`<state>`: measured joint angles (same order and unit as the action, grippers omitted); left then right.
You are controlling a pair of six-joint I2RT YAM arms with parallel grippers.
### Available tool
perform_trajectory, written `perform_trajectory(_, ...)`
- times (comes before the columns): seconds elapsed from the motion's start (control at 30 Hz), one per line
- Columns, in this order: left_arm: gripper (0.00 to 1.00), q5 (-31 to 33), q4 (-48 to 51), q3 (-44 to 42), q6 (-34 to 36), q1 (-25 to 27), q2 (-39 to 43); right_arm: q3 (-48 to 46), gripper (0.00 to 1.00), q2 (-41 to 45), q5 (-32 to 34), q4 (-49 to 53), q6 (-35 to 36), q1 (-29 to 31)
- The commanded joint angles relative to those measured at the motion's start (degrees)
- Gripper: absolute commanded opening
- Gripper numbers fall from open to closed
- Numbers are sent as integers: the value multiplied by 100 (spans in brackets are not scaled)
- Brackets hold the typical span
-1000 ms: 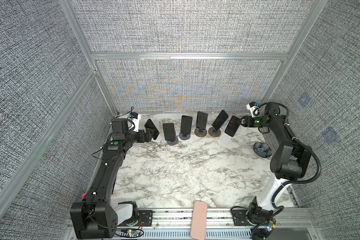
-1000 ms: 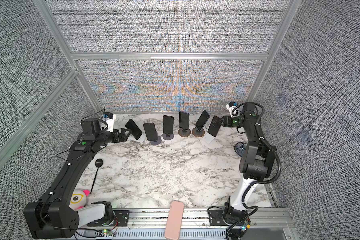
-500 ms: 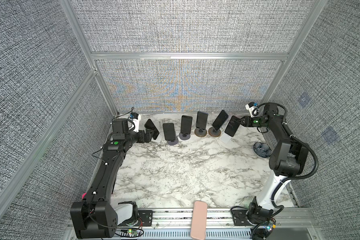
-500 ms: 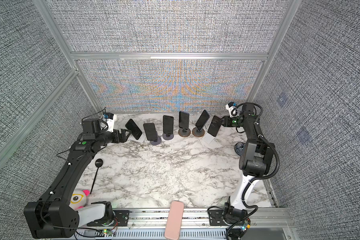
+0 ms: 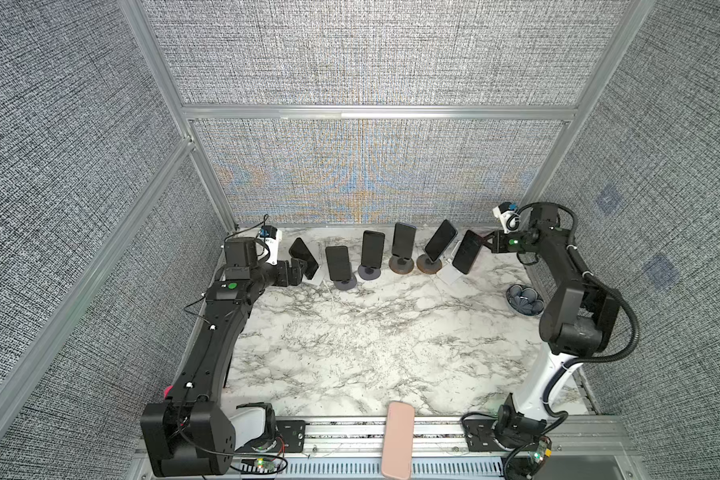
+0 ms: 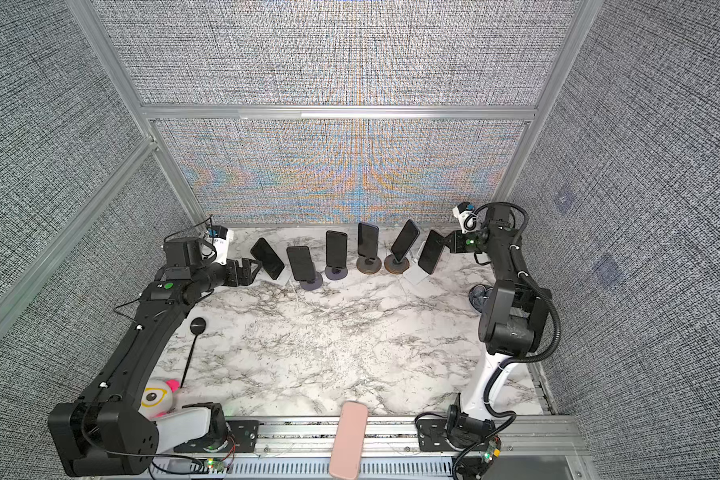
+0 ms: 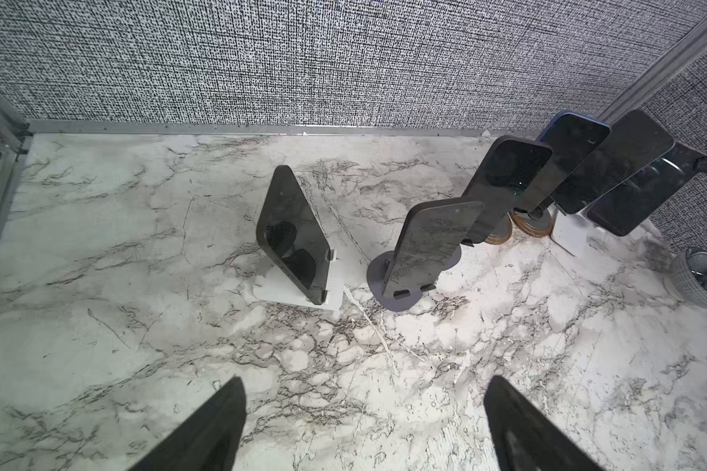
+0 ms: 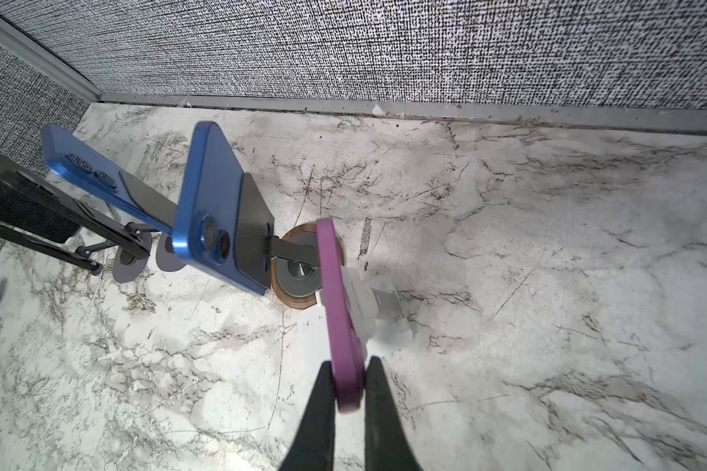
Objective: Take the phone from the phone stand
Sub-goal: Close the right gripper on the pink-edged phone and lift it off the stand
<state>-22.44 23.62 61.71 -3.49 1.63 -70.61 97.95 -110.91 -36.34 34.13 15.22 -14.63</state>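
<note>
I'm clamping the right gripper [image 8: 350, 363] on the top edge of the purple phone [image 5: 466, 251] — upper right in a top view, already coming off its white stand [image 5: 449, 275]. A second ago those jaws were standing apart; the left gripper [image 7: 366, 379] is idling wide — empty.

The left gripper [image 7: 364, 381] is held wide open. The right gripper [image 8: 348, 367] is clamped on a phone [image 8: 335, 285] edge.
</note>
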Motion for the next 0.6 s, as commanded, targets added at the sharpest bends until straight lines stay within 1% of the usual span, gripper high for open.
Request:
perform_trajectory(0.0, 92, 32, 19, 25, 15, -1, -20, 113, 3, 177, 96, 215, 203, 5)
perform_trajectory(0.03, 92, 37, 20, 30, 15, 1, -27, 126, 0, 228, 141, 249, 189, 2)
perform_trajectory(0.2, 92, 37, 18, 26, 19, 1, -53, 128, 0, 589, 433, 405, -72, 4)
perform_trajectory(0.33, 92, 32, -4, 16, -2, -3, -43, -4, 0, 963, 775, 483, -441, 17)
perform_trajectory(0.4, 92, 27, -3, 20, -19, -5, -50, -169, 0, 1230, 938, 477, -760, 14)
perform_trajectory(0.5, 91, 90, -6, 25, -46, -1, -10, -603, 0, 1683, 970, 371, -1239, 60)
perform_trajectory(0.57, 90, 383, -25, 21, -113, -2, 136, -887, 0, 2004, 1081, 392, -1461, 119)
